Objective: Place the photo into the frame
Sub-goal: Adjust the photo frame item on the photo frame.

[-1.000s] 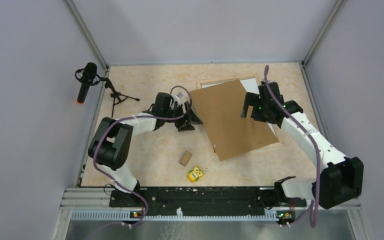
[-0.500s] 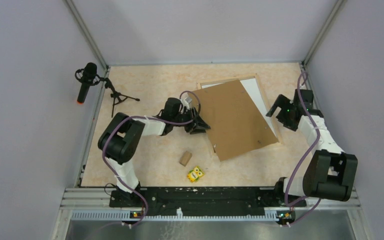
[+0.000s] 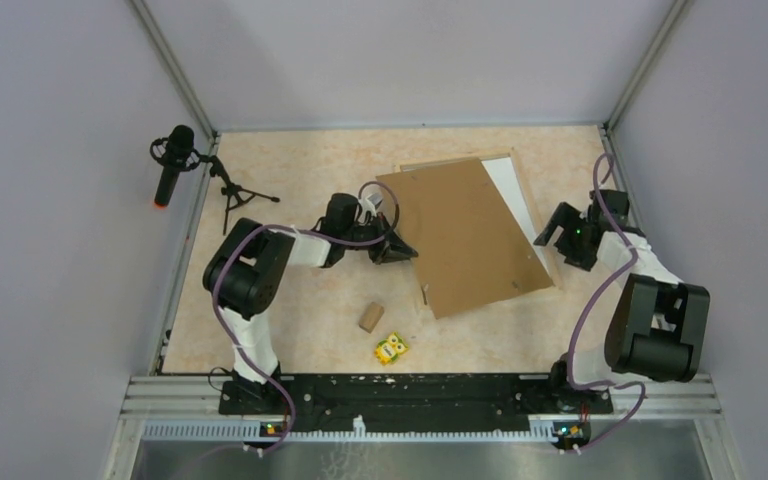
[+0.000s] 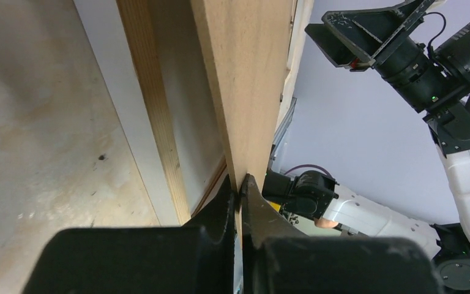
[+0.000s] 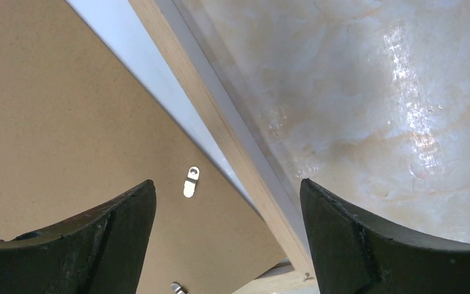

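Note:
A plain brown backing board [image 3: 465, 235] lies askew over the pale wood frame [image 3: 529, 200], with a white surface showing beneath it at the far right. The photo is hidden. My left gripper [image 3: 400, 250] is shut on the board's left edge; in the left wrist view its jaws [image 4: 240, 193] pinch the thin board [image 4: 245, 73] beside the frame's wooden strip [image 4: 153, 110]. My right gripper [image 3: 558, 235] hangs open over the frame's right strip [image 5: 220, 141] near its near corner, fingers [image 5: 116, 226] straddling strip and board [image 5: 67, 122], touching neither.
A small wooden block [image 3: 371, 317] and a yellow toy [image 3: 391, 348] lie near the front of the table. A microphone on a tripod [image 3: 172, 160] stands at the left wall. Metal turn clips [image 5: 191, 182] sit on the board.
My left gripper went from open to shut on the board's left edge. The right arm pulled back off the board to the frame's right side, still open.

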### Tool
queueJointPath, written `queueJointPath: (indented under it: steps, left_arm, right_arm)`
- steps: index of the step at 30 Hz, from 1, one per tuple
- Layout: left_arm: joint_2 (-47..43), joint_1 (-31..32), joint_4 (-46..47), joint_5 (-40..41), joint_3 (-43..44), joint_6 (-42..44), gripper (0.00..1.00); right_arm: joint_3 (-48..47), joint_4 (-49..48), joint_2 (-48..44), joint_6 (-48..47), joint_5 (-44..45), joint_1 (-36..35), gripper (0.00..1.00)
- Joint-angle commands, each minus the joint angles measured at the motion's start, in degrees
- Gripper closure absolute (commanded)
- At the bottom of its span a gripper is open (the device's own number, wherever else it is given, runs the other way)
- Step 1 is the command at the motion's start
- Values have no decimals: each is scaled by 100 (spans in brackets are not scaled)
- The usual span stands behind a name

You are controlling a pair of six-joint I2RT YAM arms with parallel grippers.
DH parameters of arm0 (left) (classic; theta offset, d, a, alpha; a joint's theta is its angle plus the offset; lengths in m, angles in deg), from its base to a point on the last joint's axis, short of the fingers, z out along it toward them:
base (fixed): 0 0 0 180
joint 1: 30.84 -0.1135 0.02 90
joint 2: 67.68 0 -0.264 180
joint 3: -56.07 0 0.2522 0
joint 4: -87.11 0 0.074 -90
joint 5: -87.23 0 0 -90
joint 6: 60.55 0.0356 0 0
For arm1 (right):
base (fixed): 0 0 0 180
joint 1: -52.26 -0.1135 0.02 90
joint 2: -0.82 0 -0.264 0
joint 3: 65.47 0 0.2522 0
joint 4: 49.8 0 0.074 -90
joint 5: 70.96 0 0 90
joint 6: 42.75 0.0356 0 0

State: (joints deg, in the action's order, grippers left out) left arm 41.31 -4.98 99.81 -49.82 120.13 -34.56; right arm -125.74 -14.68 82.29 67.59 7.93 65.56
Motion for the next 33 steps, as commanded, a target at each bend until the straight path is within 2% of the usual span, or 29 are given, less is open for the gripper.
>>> queueJointPath:
  steps: [1,4,9,16,23,28,33]
  left_arm:
    - [-303,-274,-799,34,290,840,100]
    - [-355,-318,-1430,25,592,1279,100]
    - [-588,-327,-1674,101,751,1563,100]
    - [-914,-341,-2307,226,1477,2028,100]
    - [-750,-350,-3184,-204,2334,2415,100]
    - [-459,-405,-3443,-422,2554,2824,100]
    - [123,-460,-3571,-799,2830,2771,100]
  right_arm:
    - [38,-382,215,-152,-179,67,16]
    - [44,-469,441,-154,-345,60,22]
    - [75,-603,736,-180,-603,61,46]
    - [112,-688,839,-223,-588,50,63]
    - [158,-768,977,-284,-640,-54,77]
    - [185,-816,995,-284,-647,-56,80]
    - [185,-844,960,-288,-705,-56,85]
